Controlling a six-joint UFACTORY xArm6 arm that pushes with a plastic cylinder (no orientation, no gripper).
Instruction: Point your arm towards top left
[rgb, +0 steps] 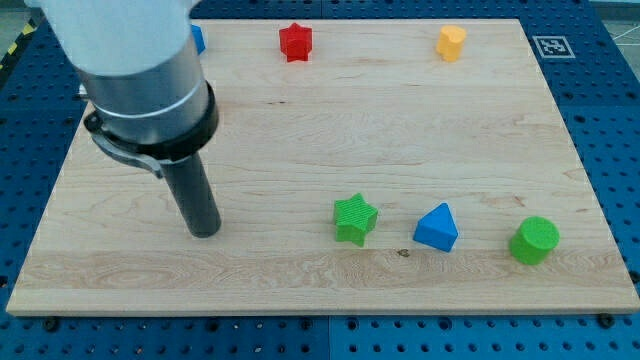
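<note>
My tip (205, 231) rests on the wooden board (300, 130) at the view's left, below the middle. The arm's grey body (140, 70) fills the view's top left corner. A blue block (197, 39) peeks out from behind the arm at the top left; its shape is hidden. A red star block (295, 42) lies at the top, right of the arm. The tip touches no block.
A yellow heart-shaped block (451, 43) lies at the top right. A green star block (354, 218), a blue triangular block (437, 228) and a green cylinder (534, 240) stand in a row at the bottom right. A blue pegboard (610, 120) surrounds the board.
</note>
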